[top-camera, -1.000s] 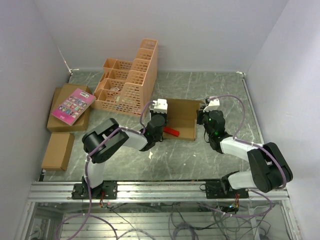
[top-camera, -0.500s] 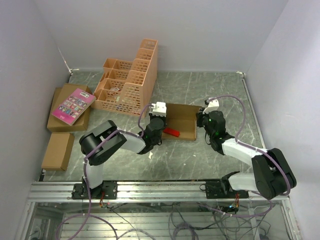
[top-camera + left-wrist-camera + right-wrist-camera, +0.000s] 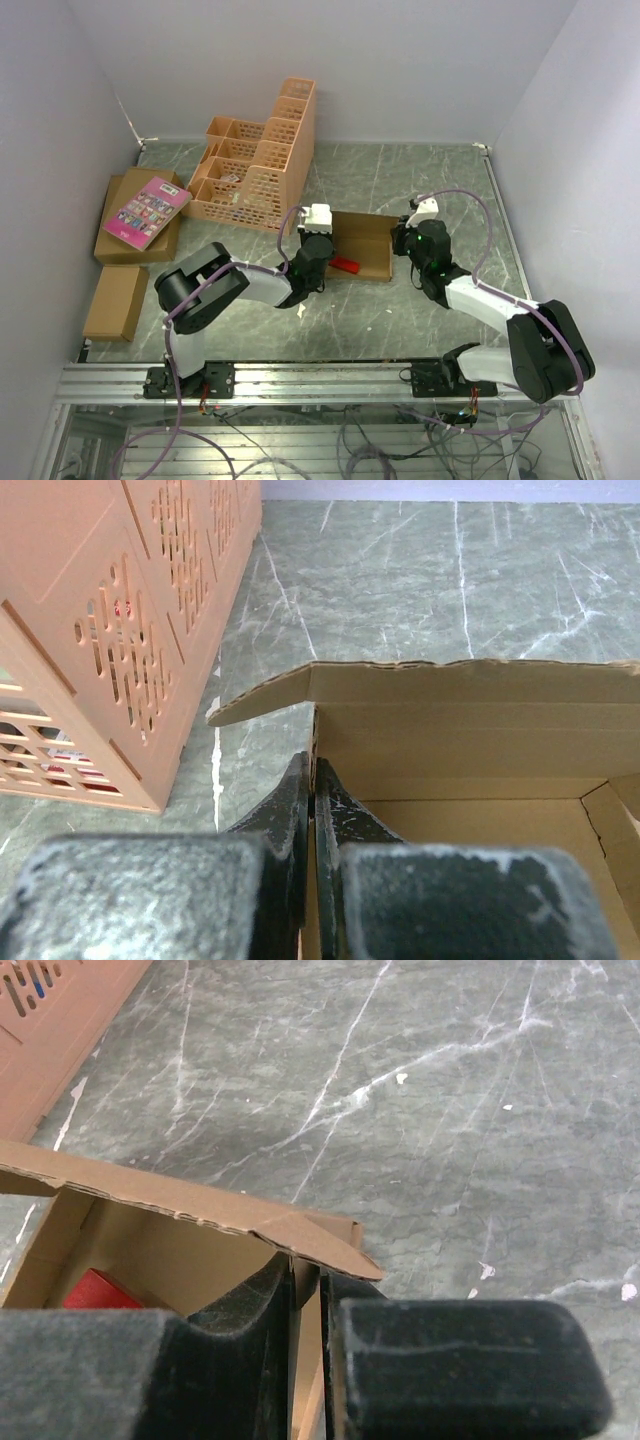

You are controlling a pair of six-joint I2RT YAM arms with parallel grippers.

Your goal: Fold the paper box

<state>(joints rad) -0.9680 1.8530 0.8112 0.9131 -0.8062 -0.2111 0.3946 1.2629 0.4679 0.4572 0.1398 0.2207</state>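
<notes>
Grey-green marbled tabletop (image 3: pixel 420 180) fills the cell between pale walls. The biggest thing on it is the orange lattice crate (image 3: pixel 255 165) at the far left. The paper box (image 3: pixel 365 243) lies near the middle between my two arms, tray open upward, its far long wall standing.

The left gripper (image 3: pixel 312 780) is pinched shut on the box's left end wall, cardboard sandwiched between the fingers. The right gripper (image 3: pixel 303 1275) is clamped the same way on the right end wall.

I judge the step in hand to be squaring up the end walls and bringing the far wall over. To do it well I would move both wrists together and evenly, so the sheet bends along its creases and does not twist. I would also hold the pinch low enough that the wall doesn't buckle above the fingers (corrugated board kinks readily).

For room, the crate stands close to the box's far-left corner but clear of it, so I have little margin pushing that way. Bare table lies beyond the box, to its right and on the near side, so drifting right or toward me looks safer.

A corner tab (image 3: pixel 260 695) juts out at the left end of the far wall and wants tucking inside. A small red item (image 3: pixel 95 1290) lies in the tray and could foul a flap.
</notes>
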